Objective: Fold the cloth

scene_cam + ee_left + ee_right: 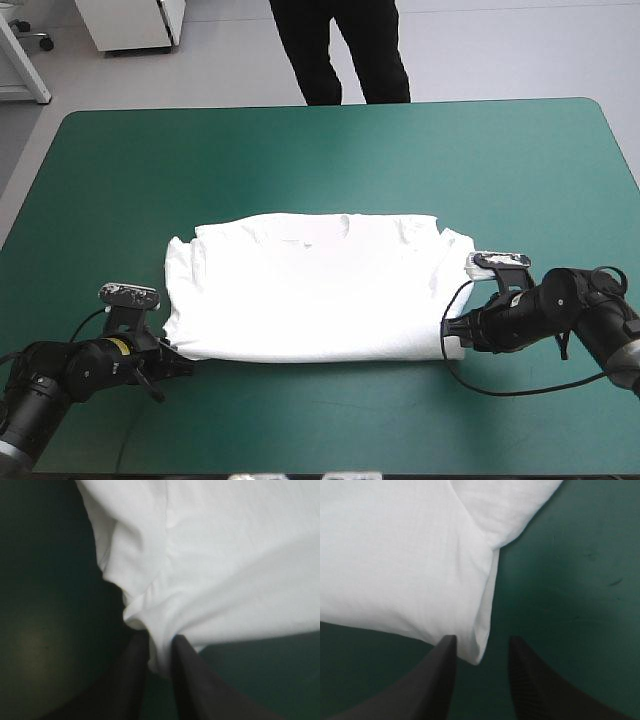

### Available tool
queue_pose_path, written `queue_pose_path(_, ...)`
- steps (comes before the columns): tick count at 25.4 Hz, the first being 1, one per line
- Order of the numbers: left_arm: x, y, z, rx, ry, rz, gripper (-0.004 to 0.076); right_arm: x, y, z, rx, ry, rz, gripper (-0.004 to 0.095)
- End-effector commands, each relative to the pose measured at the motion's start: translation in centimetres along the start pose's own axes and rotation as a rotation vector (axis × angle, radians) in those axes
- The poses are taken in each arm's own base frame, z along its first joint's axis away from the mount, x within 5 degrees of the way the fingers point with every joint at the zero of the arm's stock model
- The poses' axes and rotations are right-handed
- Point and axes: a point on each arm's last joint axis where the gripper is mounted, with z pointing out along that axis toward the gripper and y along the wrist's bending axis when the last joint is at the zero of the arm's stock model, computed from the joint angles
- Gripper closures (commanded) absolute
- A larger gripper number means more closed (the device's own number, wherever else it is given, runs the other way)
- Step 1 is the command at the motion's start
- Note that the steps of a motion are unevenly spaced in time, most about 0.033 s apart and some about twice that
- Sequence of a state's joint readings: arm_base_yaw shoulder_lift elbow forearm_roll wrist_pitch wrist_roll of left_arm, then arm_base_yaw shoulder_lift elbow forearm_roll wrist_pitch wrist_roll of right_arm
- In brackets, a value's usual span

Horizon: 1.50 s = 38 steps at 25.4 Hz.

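No text, label, brand, number or sign can be read in any view. The T-shirt (pixel 310 290) shows only plain white cloth, and the teal-green worktop (pixel 330 150) only plain colour. A small yellow patch (pixel 120 346) on the left arm is too small to read.

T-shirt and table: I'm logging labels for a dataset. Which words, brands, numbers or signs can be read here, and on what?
No text can be read in any view.
T-shirt: plain white, no legible print.
Cover: plain teal-green, no marks.
Yellow patch on the left arm: too small to read.
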<state>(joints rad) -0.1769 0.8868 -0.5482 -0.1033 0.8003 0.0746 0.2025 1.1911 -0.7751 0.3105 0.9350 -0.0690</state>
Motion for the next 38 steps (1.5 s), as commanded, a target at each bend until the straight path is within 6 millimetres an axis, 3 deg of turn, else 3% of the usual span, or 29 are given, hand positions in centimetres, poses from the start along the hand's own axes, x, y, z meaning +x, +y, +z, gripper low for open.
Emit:
queue_pose_path(1, -0.8, -0.1, -0.5, 0.006, -0.034, 0.007, 0.0315, -0.3, 0.5, -1.1, -0.032, -0.033, 0.022, 0.0323)
queue_pose_path(3, -1.2, -0.1, -1.0, 0.001, -0.028, 0.015, 0.019, -0.5, 0.7, -1.7, -0.024, -0.024, 0.017, 0.0291)
queue_pose_path(5, -2.1, -0.1, -2.1, -0.011, -0.044, 0.009, 0.0127, -1.1, 0.8, -2.8, 0.002, -0.043, -0.008, 0.0316)
queue_pose_path(10, -5.0, 0.3, -5.4, -0.073, -0.157, -0.002, 0.0126, -3.9, 1.0, -7.1, 0.112, -0.186, -0.05, 0.038)
queue_pose_path(14, -6.8, 0.5, -5.8, -0.102, -0.172, -0.038, 0.0126, -5.7, 1.8, -10.7, 0.138, -0.323, -0.076, 0.0394)
queue_pose_path(19, -9.6, 0.7, -4.4, -0.105, -0.129, -0.057, 0.0125, -6.5, 2.4, -12.9, 0.129, -0.406, -0.089, 0.0395)
queue_pose_path(22, -13.1, 2.3, -3.1, -0.133, -0.111, -0.12, 0.0126, -6.5, 2.5, -13.0, 0.129, -0.405, -0.089, 0.0395)
queue_pose_path(27, -16.3, 4.5, -1.3, -0.143, -0.077, -0.185, 0.0126, -6.5, 2.5, -13.0, 0.129, -0.405, -0.089, 0.0395)
queue_pose_path(34, -16.5, 5.0, 4.4, -0.094, 0.106, -0.194, 0.0185, -6.5, 2.5, -13.0, 0.129, -0.405, -0.089, 0.0395)
queue_pose_path(38, -16.3, 5.5, 6.4, -0.095, 0.163, -0.207, 0.0196, -6.5, 2.5, -13.0, 0.129, -0.401, -0.089, 0.0395)
